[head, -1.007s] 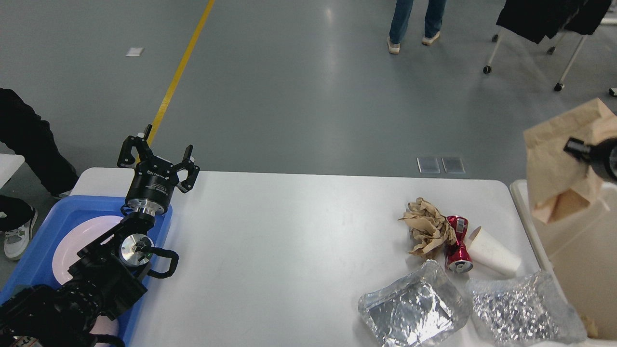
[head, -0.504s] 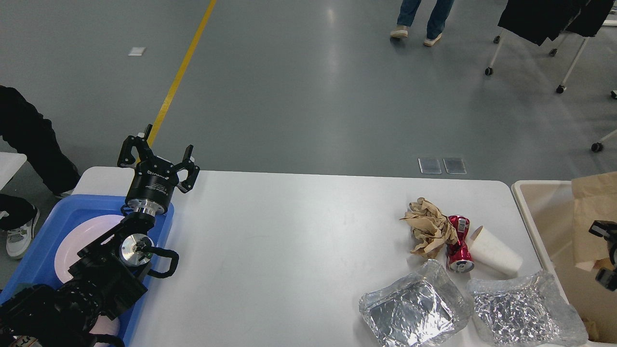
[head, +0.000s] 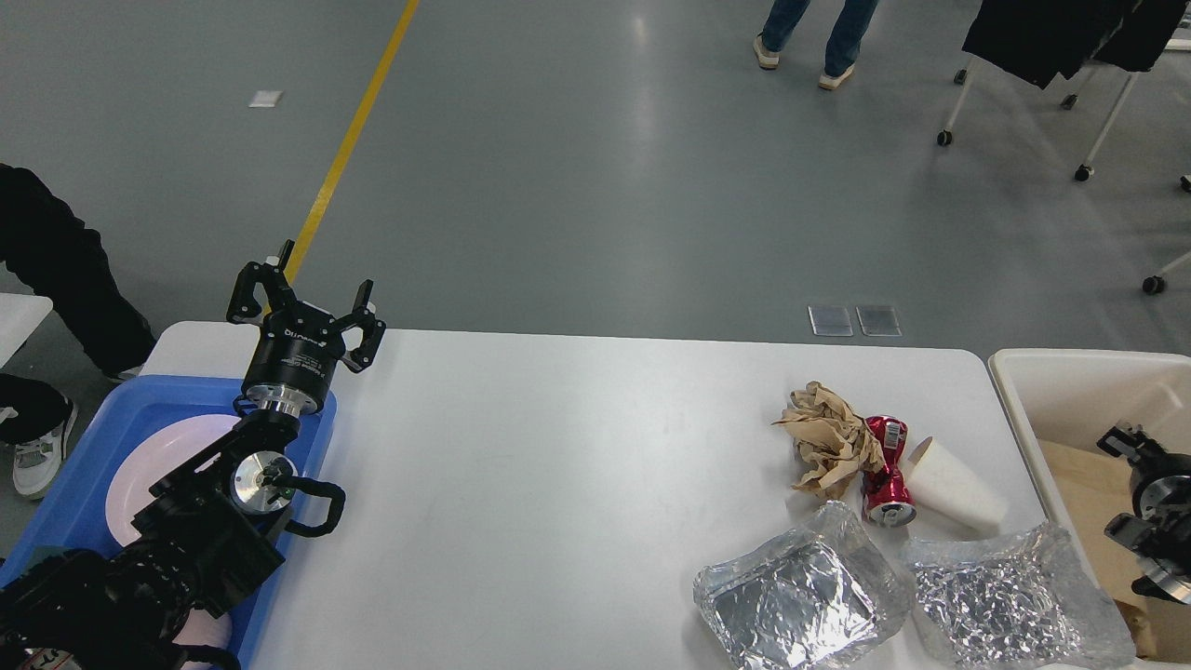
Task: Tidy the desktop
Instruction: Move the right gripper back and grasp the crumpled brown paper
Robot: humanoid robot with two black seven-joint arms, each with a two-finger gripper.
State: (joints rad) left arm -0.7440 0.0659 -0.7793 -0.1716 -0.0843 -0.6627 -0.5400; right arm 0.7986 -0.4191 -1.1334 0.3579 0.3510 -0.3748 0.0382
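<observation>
A smooth grey floor with a yellow line [head: 349, 149] runs behind the desktop [head: 558, 484], a plain white rectangular top with rounded corners that spans most of the view.

Left side: a blue plastic tray [head: 88, 447] sits at the desktop's left end and holds a round pale plate [head: 140, 465]. The left gripper [head: 305, 300] stands above the tray's far right corner. Its two black fingers are spread wide apart and hold nothing.

Right side: a cream bin [head: 1070, 381] with smooth walls stands just beside the desktop's right end. A flat brown paper bag [head: 1089, 493] lies inside it. The right gripper [head: 1121, 439] is over the bin, seen dark and partly cut by the view's edge; whether its fingers are apart cannot be told.

Items on the desktop's right part:
- crumpled brown paper [head: 828, 439], touching a dented red can [head: 884, 470]
- white paper cup [head: 954, 486], lying on its side just beside the can
- crinkled foil tray and a clear bag of crumpled foil, side by side at the near edge
</observation>
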